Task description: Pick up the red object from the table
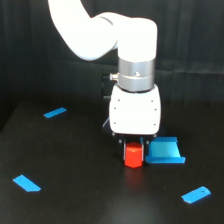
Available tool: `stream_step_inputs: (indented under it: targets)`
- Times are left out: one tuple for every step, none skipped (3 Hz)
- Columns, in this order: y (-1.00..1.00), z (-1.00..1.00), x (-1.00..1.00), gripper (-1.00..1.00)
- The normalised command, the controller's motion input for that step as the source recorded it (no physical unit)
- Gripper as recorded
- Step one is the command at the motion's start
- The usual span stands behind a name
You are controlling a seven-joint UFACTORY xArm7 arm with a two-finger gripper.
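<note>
The red object [133,156] is a small stubby red-orange block low in the middle of the exterior view, on or just above the black table [75,200]. The white arm comes down from the top, and its gripper [133,146] stands straight over the block. Two short dark fingers [122,144] sit tight against the block's left and right sides, gripping its upper part. The block's bottom end shows below the fingertips. I cannot tell whether the block's underside still touches the table.
A larger blue piece [164,151] lies right beside the block on the exterior view's right, almost touching the gripper. Flat blue pieces lie at the back left [55,112], front left [26,183] and front right [196,194]. A dark curtain hangs behind.
</note>
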Motion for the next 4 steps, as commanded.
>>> stream_step_inputs:
  targets:
    - [-0.1,1.0,-0.38,-1.0]
    - [-0.12,0.98,-0.26,-0.94]
    - [-0.19,0.98,-0.11,-1.0]
    - [-0.05,1.0,-0.02,-0.91]
